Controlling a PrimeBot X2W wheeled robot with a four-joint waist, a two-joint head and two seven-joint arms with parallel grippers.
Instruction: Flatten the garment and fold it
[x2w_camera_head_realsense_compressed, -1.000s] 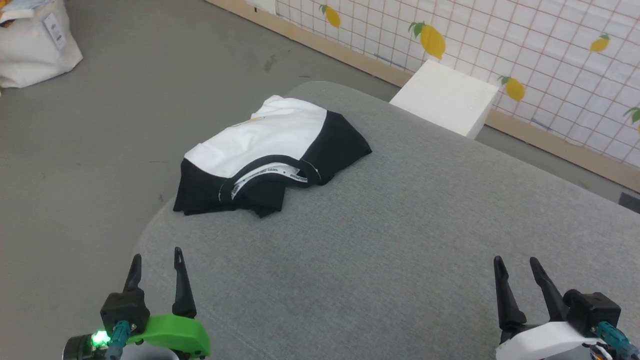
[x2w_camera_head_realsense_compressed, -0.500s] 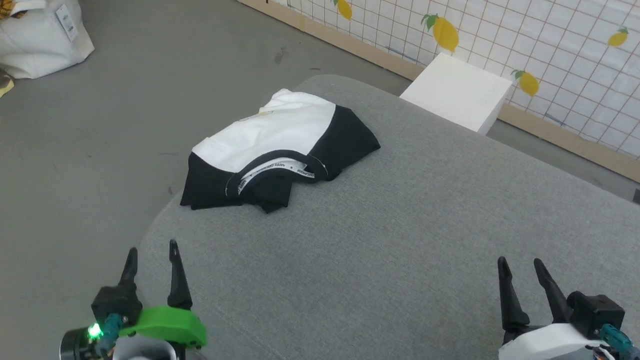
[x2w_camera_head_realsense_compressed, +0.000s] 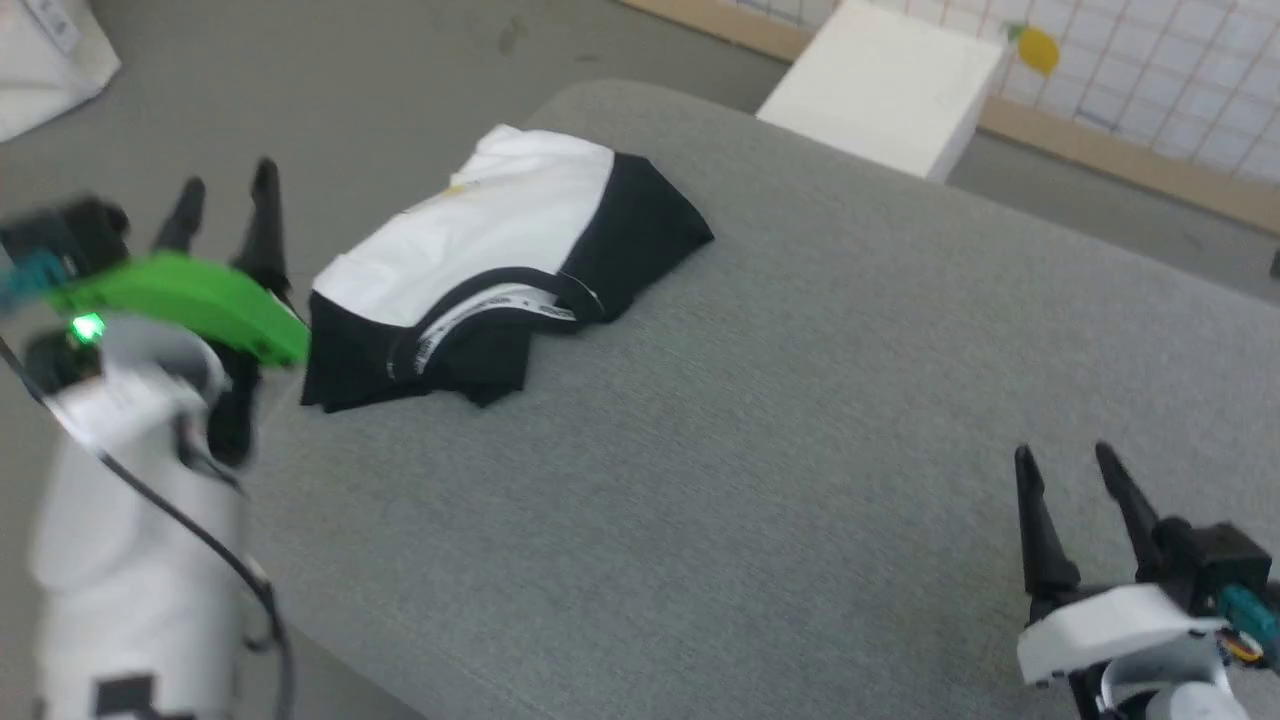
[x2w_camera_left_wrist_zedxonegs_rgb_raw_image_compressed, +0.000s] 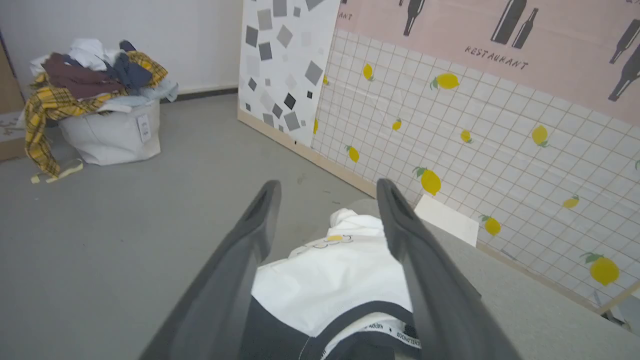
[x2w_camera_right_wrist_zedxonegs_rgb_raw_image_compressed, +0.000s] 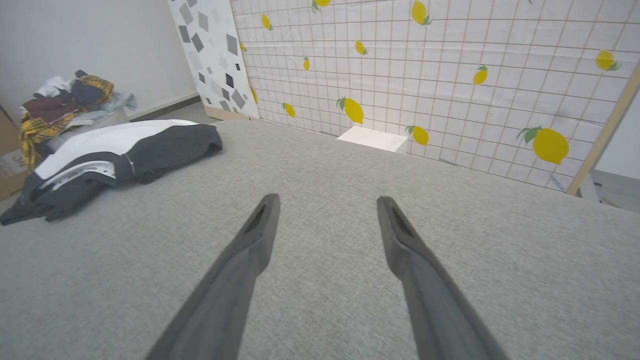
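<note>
Your left pincer (x2w_camera_head_realsense_compressed: 228, 185) was open wide, with its two dark fingers well apart, and it held nothing. It was up in the air just beside the garment (x2w_camera_head_realsense_compressed: 480, 230), on the garment's left side. In the left wrist view you looked down between the fingers onto the white cloth and the black collar with its lettered tape. The fingers did not seem to touch the cloth, but the head view was blurry there, so I could not be sure. Your right pincer (x2w_camera_head_realsense_compressed: 1063, 455) was open wide too and held nothing. It was low over the bare grey tabletop (x2w_camera_head_realsense_compressed: 800, 400), well apart from the garment. The garment lay in a bunched, half-folded heap near the far left corner of the tabletop. Its white part was on top, its black parts were at the near side and the right side, and a small yellow print showed near its far edge. A white box (x2w_camera_head_realsense_compressed: 880, 85) stood past the tabletop, by the wall with lemons (x2w_camera_right_wrist_zedxonegs_rgb_raw_image_compressed: 450, 75). A basket of clothes (x2w_camera_left_wrist_zedxonegs_rgb_raw_image_compressed: 110, 130) stood on the floor farther off.
</note>
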